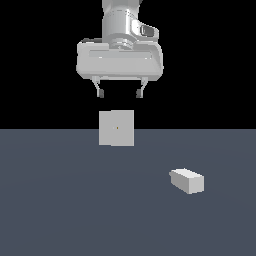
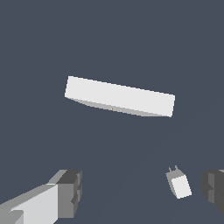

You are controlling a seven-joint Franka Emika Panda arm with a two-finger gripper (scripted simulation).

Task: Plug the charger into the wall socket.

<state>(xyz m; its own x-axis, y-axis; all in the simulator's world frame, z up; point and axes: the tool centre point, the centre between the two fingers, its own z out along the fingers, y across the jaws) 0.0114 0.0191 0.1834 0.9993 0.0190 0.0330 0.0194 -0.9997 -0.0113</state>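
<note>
The charger (image 1: 187, 180) is a small white-grey oblong box lying on the dark grey floor toward the exterior view's right. It also shows in the wrist view (image 2: 179, 183) with two short prongs at one end. The wall socket (image 1: 116, 128) is a flat pale square panel with a tiny dark dot at its centre, standing upright. The wrist view shows its top edge (image 2: 119, 96). My gripper (image 1: 120, 93) hangs open and empty high above the socket, well apart from the charger. Its fingers (image 2: 68, 192) frame the wrist view.
The dark grey floor (image 1: 75, 200) spreads across the lower half of the exterior view, with black background behind it. Nothing else stands on it.
</note>
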